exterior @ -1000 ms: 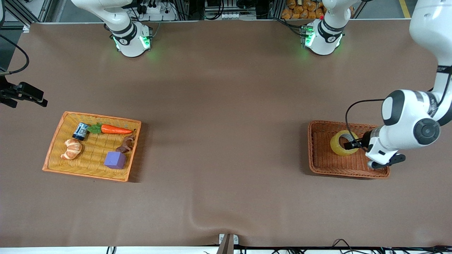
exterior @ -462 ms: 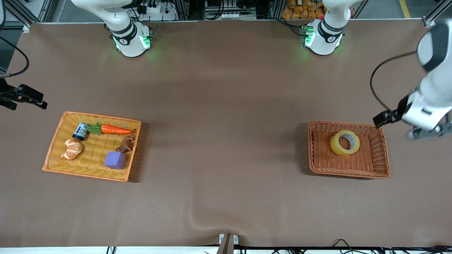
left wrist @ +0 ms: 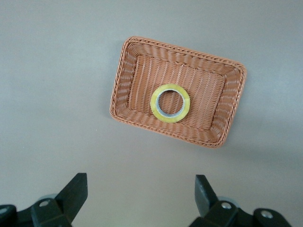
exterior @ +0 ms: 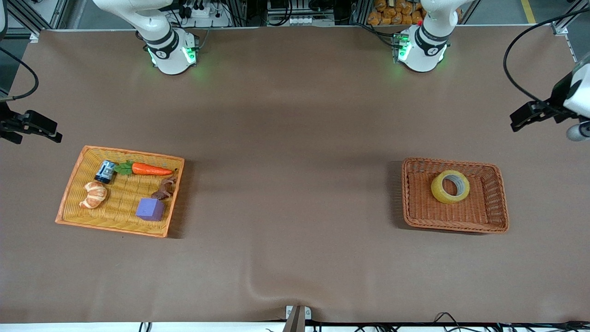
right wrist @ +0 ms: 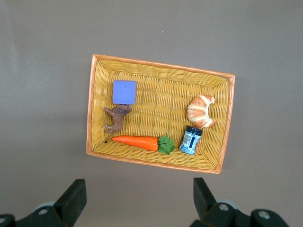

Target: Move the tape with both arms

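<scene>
**Left arm withdrawn from tape basket**

Since the earlier frame the left gripper [left wrist: 139, 198] has risen clear of the brown basket [exterior: 417, 214], fingers spread and empty, high over the worktop [exterior: 295, 138]. The tape [exterior: 450, 186] lies flat in that basket. The right gripper [right wrist: 137, 198] waits with fingers spread above the yellow basket [right wrist: 161, 161], which holds a purple cube [right wrist: 124, 91].
</scene>
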Motion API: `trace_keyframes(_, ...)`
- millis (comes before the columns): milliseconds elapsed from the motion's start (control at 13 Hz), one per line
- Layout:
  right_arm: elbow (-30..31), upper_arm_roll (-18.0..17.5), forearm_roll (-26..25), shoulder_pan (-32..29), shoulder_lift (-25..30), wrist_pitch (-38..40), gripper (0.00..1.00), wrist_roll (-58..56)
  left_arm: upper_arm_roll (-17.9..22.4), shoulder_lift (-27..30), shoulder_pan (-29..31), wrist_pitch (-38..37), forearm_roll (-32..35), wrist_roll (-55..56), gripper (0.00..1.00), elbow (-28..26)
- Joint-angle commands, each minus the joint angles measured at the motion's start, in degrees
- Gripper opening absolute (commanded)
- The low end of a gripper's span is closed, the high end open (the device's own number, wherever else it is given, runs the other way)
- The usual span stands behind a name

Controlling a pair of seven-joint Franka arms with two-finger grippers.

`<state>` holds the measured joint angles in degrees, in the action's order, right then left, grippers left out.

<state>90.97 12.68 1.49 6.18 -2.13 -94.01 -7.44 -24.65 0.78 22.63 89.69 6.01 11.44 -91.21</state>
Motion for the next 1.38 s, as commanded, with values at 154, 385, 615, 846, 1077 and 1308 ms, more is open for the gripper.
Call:
trace_keyframes(154,-3.8,0.2,0.9,-0.5,0.3,3.2,1.0,0.5,17.6,-0.3,-15.3,-2.3,-1.6,-6.8,1.0,1.8)
trace_keyframes(385,-4.1,0.2,0.9,-0.3,0.0,4.5,1.0,0.2,25.6,0.4,-21.7,-2.7,-4.2,-8.3,1.0,1.6)
trace_keyframes(615,-4.2,0.2,0.9,-0.2,-0.2,4.2,1.0,0.3,25.3,0.4,-21.6,-2.8,-4.5,-8.4,1.0,1.8)
trace_keyframes(846,-4.2,0.2,0.9,-0.1,-0.2,4.2,1.0,0.3,24.9,0.4,-21.8,-4.1,-4.4,-8.7,1.0,2.0)
trace_keyframes(1077,-4.2,0.1,0.9,-0.1,-0.2,4.2,1.0,0.3,24.9,-0.3,-21.8,-5.0,-4.4,-12.2,1.0,3.2)
trace_keyframes(1308,-4.2,0.2,0.9,-0.1,-0.2,4.2,1.0,0.3,24.9,-0.4,-22.2,-7.2,-4.4,-12.1,1.0,5.1)
